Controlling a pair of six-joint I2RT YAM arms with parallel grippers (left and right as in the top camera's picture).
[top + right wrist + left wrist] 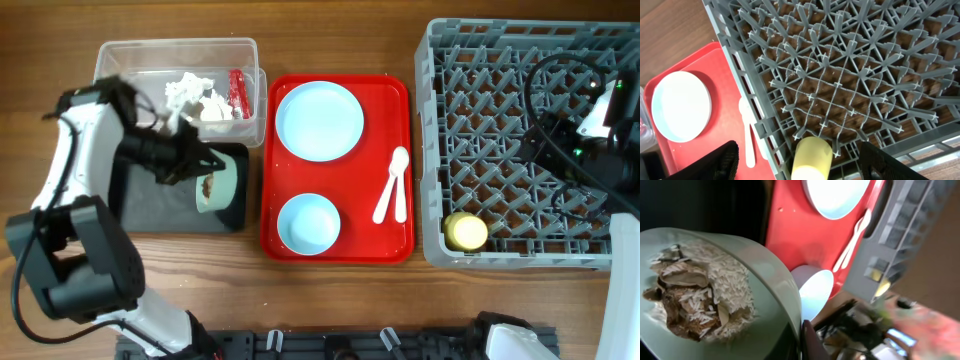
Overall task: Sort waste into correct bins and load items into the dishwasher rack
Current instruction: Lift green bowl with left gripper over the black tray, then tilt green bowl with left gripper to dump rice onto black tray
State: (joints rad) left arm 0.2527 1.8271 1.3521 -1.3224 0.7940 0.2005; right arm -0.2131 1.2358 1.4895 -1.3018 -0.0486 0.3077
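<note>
1. Table (330, 30): brown wood, with the grain running left to right and darker streaks. It fills the overhead view to the top and side edges.
2. Table, right wrist view (670, 30): the same brown wood shows at the upper left corner.
3. Black rail (340, 345): runs along the near table edge, carries clamp-like fittings and is cut off by the frame.
4. Light: even and diffuse. Shadows on the table are faint and short.
5. Surroundings, left wrist view: a pink and grey patch (925, 330) at the lower right, too blurred to identify.
</note>
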